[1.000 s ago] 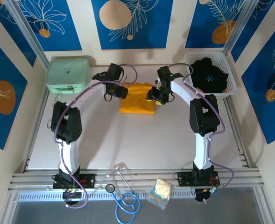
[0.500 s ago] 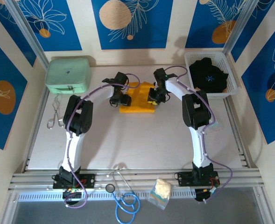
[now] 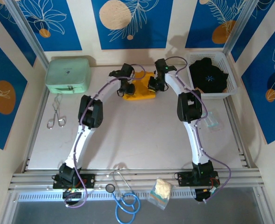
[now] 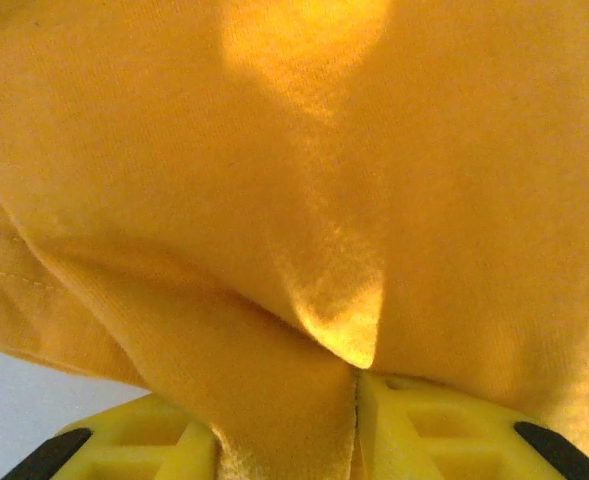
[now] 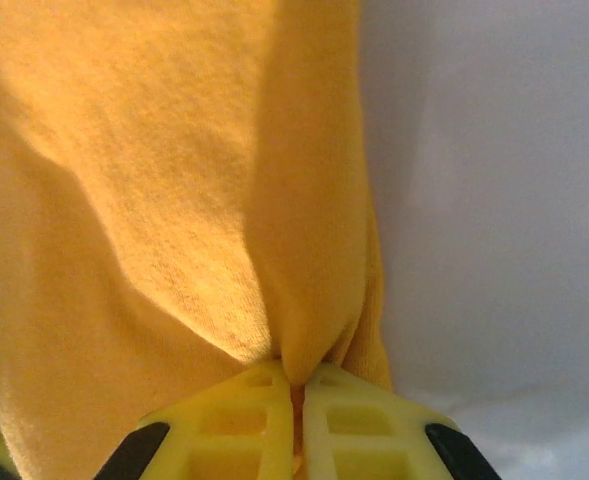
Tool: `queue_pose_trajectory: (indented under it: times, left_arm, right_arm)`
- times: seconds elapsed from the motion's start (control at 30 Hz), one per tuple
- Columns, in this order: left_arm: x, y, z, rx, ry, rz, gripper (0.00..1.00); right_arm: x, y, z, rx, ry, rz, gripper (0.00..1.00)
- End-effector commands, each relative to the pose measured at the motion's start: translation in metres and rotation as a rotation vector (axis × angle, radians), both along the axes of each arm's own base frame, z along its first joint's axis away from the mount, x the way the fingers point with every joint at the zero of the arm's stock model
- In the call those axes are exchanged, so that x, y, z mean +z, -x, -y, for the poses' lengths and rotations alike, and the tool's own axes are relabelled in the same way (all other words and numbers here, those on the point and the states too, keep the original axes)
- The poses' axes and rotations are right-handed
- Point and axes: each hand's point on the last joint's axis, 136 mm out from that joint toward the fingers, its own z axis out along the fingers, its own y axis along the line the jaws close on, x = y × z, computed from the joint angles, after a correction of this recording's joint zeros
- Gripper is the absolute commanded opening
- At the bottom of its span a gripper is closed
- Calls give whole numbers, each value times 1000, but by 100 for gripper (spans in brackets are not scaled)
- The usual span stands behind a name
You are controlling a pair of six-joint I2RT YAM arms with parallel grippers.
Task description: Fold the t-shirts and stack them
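I confirm: left gripper [image 4: 355,392] pinches the orange-yellow t-shirt [image 3: 139,94] at its 9 o'clock side, right gripper [image 5: 294,385] pinches its 3 o'clock side. Black t-shirt [image 3: 209,74] lies in basket [image 3: 216,95], 1 o'clock.

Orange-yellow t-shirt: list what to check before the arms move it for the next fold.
1. Grip of the left jaws on the orange-yellow t-shirt: ok, cloth is bunched between them.
2. Grip of the right jaws on the same shirt: ok, shut on a fold near its edge.
3. Both grips on the shirt's left and right sides: ok, seen from above.
4. How many layers each grip took: cannot tell.
5. The black t-shirt out of the way: ok, it lies in the white basket.
6. Bare table on the near side of the shirt to fold onto: ok.
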Motion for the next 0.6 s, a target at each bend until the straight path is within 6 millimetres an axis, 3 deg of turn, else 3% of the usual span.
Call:
queue_pose_trajectory:
  times: [0.0, 0.17, 0.3, 0.4, 0.5, 0.57]
  left_arm:
    - [-17, -7, -30, 29, -69, -39, 34]
    - [-9, -21, -39, 29, -69, 12, 38]
    - [9, -33, -37, 19, -53, 76, 52]
    - [35, -42, -35, 13, -42, 145, 62]
    - [76, -49, -36, 7, -36, 237, 66]
    - [114, -52, -37, 5, -26, 310, 67]
  right_arm:
    - [-10, -6, 6, -7, -8, -32, 9]
    - [-13, -14, 12, -17, -23, -30, 9]
    - [0, -19, 13, -9, -46, -2, 20]
    - [23, -24, 15, 4, -49, 46, 31]
    - [59, -28, 22, 11, -51, 113, 40]
    - [88, -27, 27, 14, -46, 160, 45]
